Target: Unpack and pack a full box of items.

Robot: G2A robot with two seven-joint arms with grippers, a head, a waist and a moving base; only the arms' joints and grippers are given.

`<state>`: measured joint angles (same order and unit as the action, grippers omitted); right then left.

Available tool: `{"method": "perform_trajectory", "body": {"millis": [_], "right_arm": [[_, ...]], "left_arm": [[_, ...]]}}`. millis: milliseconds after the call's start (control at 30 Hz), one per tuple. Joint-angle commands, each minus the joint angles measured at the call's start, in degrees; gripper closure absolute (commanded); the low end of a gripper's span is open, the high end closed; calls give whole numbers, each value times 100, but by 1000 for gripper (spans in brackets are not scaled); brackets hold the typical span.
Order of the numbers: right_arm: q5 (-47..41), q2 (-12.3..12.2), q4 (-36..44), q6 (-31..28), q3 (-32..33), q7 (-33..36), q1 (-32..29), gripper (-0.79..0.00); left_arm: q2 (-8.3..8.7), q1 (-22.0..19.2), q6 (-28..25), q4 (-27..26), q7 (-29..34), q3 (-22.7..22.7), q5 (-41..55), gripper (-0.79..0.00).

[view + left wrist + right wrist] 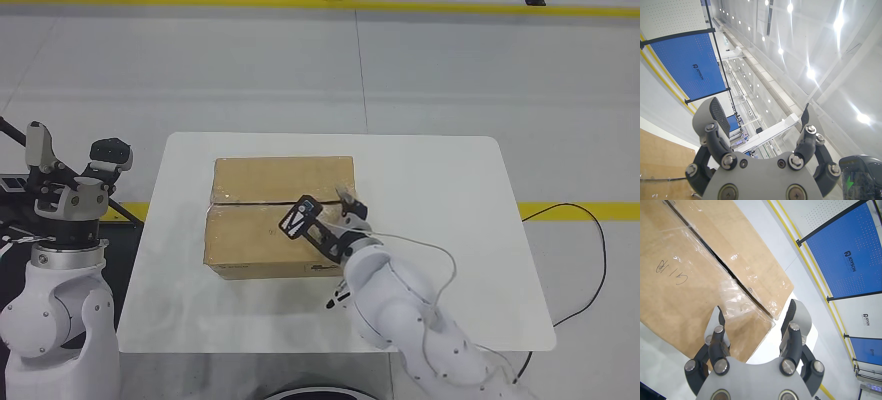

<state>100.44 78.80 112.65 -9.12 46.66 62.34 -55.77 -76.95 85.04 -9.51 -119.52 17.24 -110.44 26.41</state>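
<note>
Hovering with the right gripper (755,308) spread wide at the right-hand end of the closed box (283,215), middle of the table (450,200); flap seam (728,270) stretching straight away along the box's length; left gripper (762,105) likewise spread, parked aloft, well apart; right-arm job, surely.

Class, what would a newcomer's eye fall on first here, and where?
A closed cardboard box, clear tape along its seam, sits on the white table. The right end effector, open, is at the seam's end by a box corner. The left end effector, open, points upward beside the table.
</note>
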Motion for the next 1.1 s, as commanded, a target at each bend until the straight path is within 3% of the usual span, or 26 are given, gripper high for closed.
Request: {"method": "perform_trajectory", "body": {"millis": [0,133,300,667,967,1067], "right_arm": [[20,8,19,-15,32,-9,-37,-591],[50,29,46,-53,78,-29,-102,-566],[76,58,80,-97,129,-55,-161,-480],[-12,99,179,-165,383,-164,-319,-449],[-617,111,280,5,978,-319,-481,-502],[-994,101,330,77,1348,-272,-545,-579]], "left_arm": [[0,0,0,0,0,0,0,-785],[0,0,0,0,0,0,0,-785],[0,0,0,0,0,0,0,-785],[0,0,0,0,0,0,0,-785],[0,0,0,0,0,0,0,-785],[0,0,0,0,0,0,0,-785]]}}
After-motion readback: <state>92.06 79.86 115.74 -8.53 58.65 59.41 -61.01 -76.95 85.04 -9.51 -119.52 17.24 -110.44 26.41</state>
